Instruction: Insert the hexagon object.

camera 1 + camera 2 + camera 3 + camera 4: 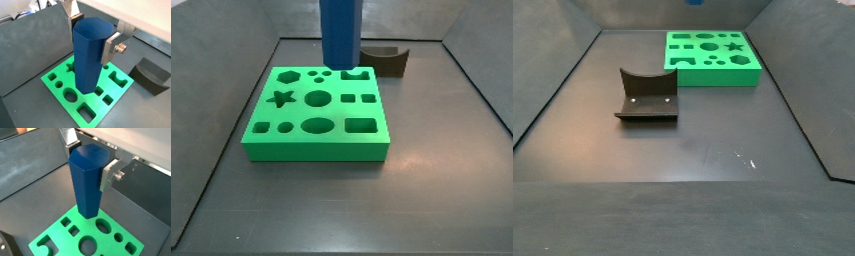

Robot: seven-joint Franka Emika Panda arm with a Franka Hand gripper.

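My gripper (pixel 93 34) is shut on the top of the hexagon object (pixel 87 60), a long blue faceted rod held upright; both wrist views show it, with a silver finger (pixel 110 47) on each side (pixel 109 173). The rod hangs over the flat green block (pixel 50 79) with shaped holes (pixel 57 235). In a side view the rod (pixel 339 30) ends just above the far row of holes of the green block (pixel 318 150); I cannot tell whether it touches. The gripper itself is out of both side views.
A small dark brown block with a curved notch (pixel 385 60) lies on the grey floor just behind the green block; it also shows in a wrist view (pixel 152 75) and a side view (pixel 647 95). Grey walls surround the floor. The green block (pixel 714 78) sits at the far end.
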